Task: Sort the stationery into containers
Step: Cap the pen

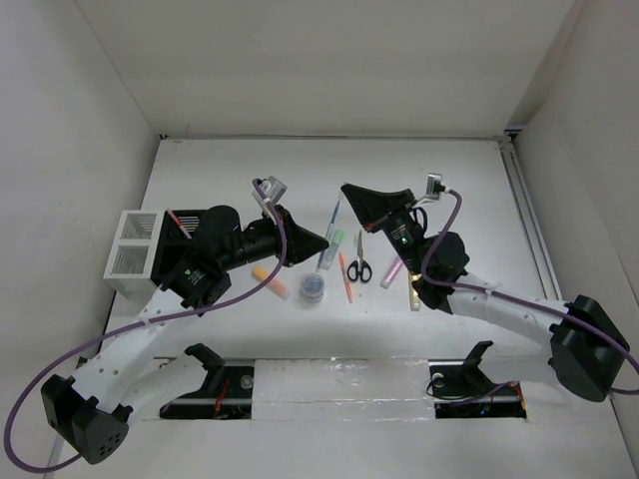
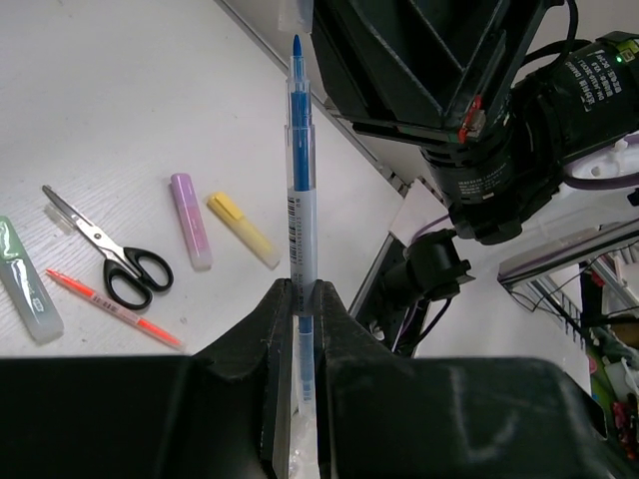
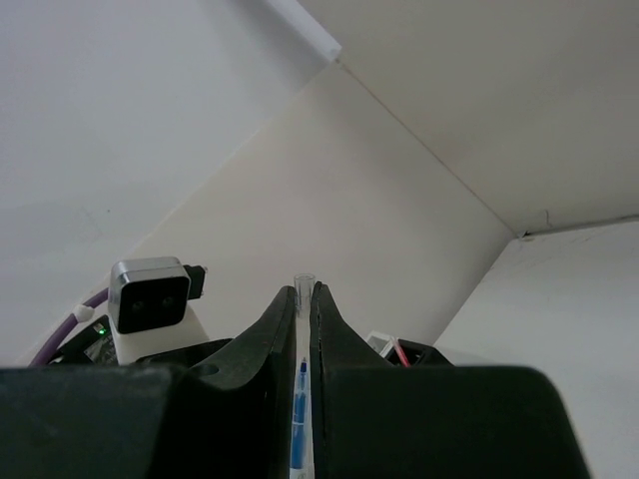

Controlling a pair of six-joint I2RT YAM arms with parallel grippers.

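The white organiser (image 1: 133,257) sits at the counter's (image 1: 449,180) 9 o'clock edge. The black holder (image 1: 176,233) is just at its 3 o'clock with a red pen (image 1: 180,221) in it, and the left arm partly covers it.

Mid-counter, both claws are clenched on one blue pen (image 2: 301,200) and its pulled-off cap, held off the surface. The left claw (image 2: 303,289) grips the barrel and the right claw (image 3: 304,294) the clear cap.

Toward 6 o'clock of it lie a green highlighter (image 1: 332,249), scissors (image 1: 359,261), an orange pen (image 1: 345,279), a tub (image 1: 313,289) and an orange highlighter (image 1: 272,281). Pink (image 1: 391,271) and yellow (image 1: 414,294) highlighters lie beside the right arm.
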